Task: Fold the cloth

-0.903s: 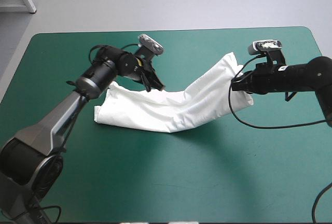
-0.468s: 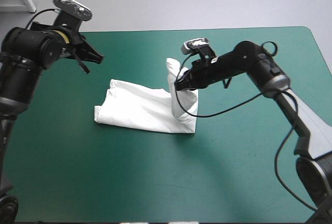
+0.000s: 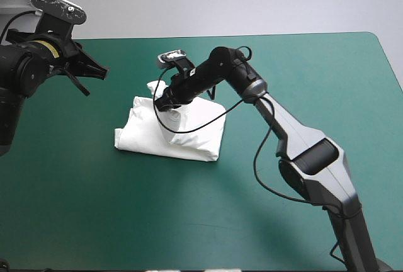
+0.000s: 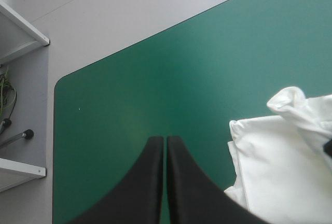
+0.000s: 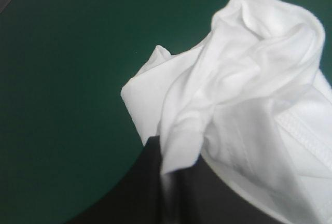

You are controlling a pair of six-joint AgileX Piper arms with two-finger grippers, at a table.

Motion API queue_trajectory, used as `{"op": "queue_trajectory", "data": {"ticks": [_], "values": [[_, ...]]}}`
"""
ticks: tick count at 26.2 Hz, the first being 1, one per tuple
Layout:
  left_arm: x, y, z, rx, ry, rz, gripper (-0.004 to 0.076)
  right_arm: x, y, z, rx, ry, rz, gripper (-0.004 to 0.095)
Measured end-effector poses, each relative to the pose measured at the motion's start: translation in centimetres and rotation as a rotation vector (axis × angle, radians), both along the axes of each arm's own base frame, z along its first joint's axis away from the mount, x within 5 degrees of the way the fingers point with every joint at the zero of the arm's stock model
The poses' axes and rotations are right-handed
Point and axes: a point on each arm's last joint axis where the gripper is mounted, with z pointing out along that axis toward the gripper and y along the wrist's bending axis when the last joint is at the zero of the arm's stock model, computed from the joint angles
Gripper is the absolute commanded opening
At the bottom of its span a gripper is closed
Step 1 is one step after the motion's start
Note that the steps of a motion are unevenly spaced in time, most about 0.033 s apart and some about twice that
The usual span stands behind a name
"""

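T-shirt (image 3: 195, 136) lies bunched up under your right gripper (image 3: 162, 103), which pinches its lifted end; left gripper (image 4: 165, 146), pressed together, hangs well apart

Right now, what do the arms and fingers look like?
The left gripper and right gripper each carry two broad black fingers shaped like curved fins. The left arm is black and cylindrical at the wrist, with a yellow band. The right arm is black near the wrist, then pale grey links with a dark joint.
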Motion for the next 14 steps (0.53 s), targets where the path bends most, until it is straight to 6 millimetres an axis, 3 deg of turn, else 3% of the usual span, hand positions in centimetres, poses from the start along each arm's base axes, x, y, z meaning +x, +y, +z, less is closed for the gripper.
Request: {"op": "queue_trajectory", "data": {"ticks": [8,9,10,14], "values": [[0.0,0.0,-0.1,-0.002,0.008,0.001,0.0019,0.6,3.3,-2.6,0.039,0.045,0.041,0.0026],[-0.1,0.0,-0.1,-0.005,0.011,0.0,0.0019,0.5,3.7,-2.9,0.054,0.058,0.051,0.0089],[-0.1,-0.1,-0.1,-0.008,0.014,-0.002,0.0019,0.3,4.0,-2.9,0.068,0.064,0.063,0.0237],[-0.1,-0.3,-0.2,-0.028,0.021,-0.014,0.0019,-0.5,4.8,-2.1,0.188,0.094,0.144,0.0619]]}}
